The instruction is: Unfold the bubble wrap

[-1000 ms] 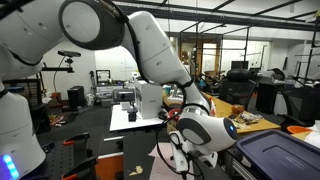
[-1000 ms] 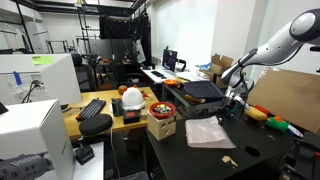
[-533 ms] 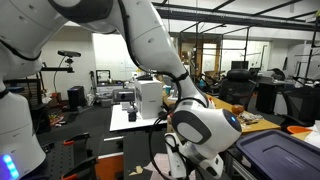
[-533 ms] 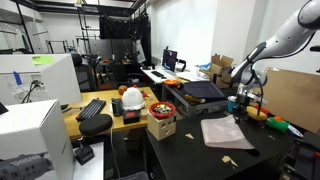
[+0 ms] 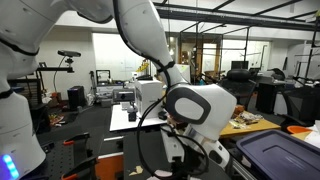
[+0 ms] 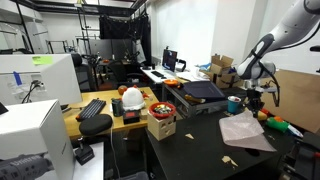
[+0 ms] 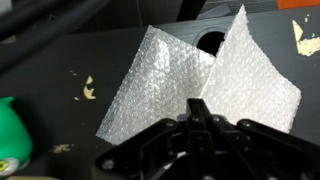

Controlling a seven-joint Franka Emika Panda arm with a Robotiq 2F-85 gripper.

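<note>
White rounded arm (image 5: 196,104) with black hand (image 7: 199,106)

In an exterior view the bulky white arm (image 5: 195,105) looms beside what looks like a dark bin (image 5: 280,155).

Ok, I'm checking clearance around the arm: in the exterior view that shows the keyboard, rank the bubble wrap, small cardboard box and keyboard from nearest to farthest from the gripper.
1. The bubble wrap, just below the gripper.
2. The cardboard box, mid-frame, well to the left.
3. The keyboard, farthest left.
</note>
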